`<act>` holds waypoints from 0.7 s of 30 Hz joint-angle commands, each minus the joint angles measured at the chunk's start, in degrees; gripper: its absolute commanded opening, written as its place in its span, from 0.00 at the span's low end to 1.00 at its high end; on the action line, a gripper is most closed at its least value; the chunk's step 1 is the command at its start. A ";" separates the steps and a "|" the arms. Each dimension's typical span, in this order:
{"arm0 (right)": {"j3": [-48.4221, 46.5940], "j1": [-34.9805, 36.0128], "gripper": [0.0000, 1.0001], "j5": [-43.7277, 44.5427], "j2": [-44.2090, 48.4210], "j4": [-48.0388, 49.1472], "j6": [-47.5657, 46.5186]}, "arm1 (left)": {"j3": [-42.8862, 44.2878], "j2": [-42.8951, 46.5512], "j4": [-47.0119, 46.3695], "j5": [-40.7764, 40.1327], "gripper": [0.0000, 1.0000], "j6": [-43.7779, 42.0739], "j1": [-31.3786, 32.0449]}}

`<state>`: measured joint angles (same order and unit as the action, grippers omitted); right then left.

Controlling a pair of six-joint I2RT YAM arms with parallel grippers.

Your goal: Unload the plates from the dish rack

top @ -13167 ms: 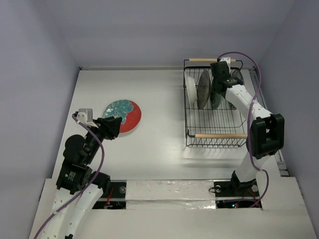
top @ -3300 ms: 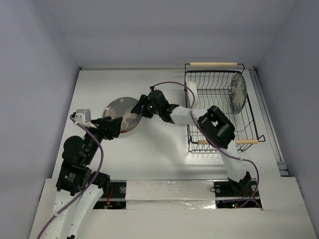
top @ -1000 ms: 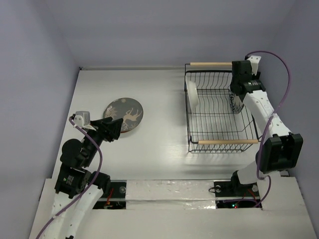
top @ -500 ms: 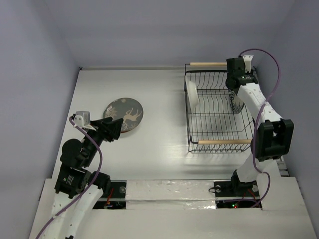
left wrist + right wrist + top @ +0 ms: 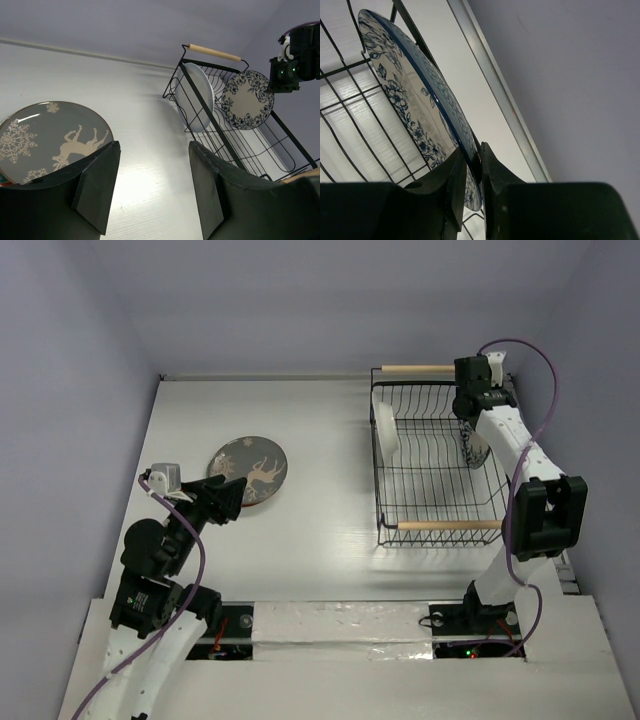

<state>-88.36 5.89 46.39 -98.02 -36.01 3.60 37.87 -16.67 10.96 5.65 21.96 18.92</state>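
Observation:
The black wire dish rack [image 5: 432,476] stands at the right and holds two upright plates: a plain white plate [image 5: 385,430] at its left end and a white plate with blue flowers [image 5: 474,446] at its right end. My right gripper [image 5: 470,412] is shut on the top rim of the floral plate [image 5: 402,92], with the rim pinched between its fingers [image 5: 456,175]. A grey-brown plate with a deer pattern [image 5: 252,467] lies on top of a stack on the table at the left; the plates under it are mostly hidden. My left gripper [image 5: 230,496] is open and empty at the stack's near edge.
The rack's wooden handles sit at its far end [image 5: 415,368] and near end [image 5: 450,525]. A metal rail [image 5: 500,95] runs along the table's right edge, close to the rack, with the wall just beyond. The left wrist view shows the rack [image 5: 235,145] and both plates.
In the last second my right gripper shifted a little left over the floral plate and settled on its rim. The left arm, the rack and the stack have not moved.

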 commanded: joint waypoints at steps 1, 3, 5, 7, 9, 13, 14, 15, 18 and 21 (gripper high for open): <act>-0.68 -0.44 0.14 1.60 1.95 2.52 -0.60 | -0.07 0.14 -2.52 -0.82 0.54 -0.33 0.24; -0.68 -0.44 0.00 1.59 1.60 2.17 -0.43 | -0.07 0.23 -2.52 -0.73 0.54 -0.25 0.24; -0.59 -0.44 0.00 1.51 1.51 1.91 -0.26 | 0.01 0.14 -2.52 -0.73 0.54 -0.33 0.24; -0.50 -0.44 0.00 1.86 2.65 1.99 -0.25 | 0.01 0.14 -2.52 -0.82 0.54 -0.33 0.24; -0.76 -0.44 0.00 2.65 4.66 2.17 -0.34 | 0.10 0.23 -2.52 -0.73 0.54 -0.33 0.24; -0.94 -0.44 0.00 3.44 9.67 3.75 -0.70 | 0.10 0.58 -2.44 -0.99 0.54 -0.33 0.24; -1.55 0.17 0.00 3.36 10.64 3.84 -0.78 | 0.01 0.58 -2.44 -0.99 0.54 -0.33 0.24; -1.64 0.17 0.00 3.18 11.70 4.10 -0.87 | 0.01 0.58 -2.35 -0.90 0.54 -0.33 0.24; -2.08 1.31 0.00 3.35 15.22 5.77 -2.62 | 0.01 0.49 -2.52 -0.73 0.54 -0.33 0.24; -2.61 1.93 0.00 5.11 17.15 6.74 -2.98 | 0.01 0.49 -2.52 -0.82 0.54 -0.42 0.24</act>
<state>-87.18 6.76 45.93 -87.11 -38.09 1.10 37.87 -16.64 10.96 5.10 21.96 18.92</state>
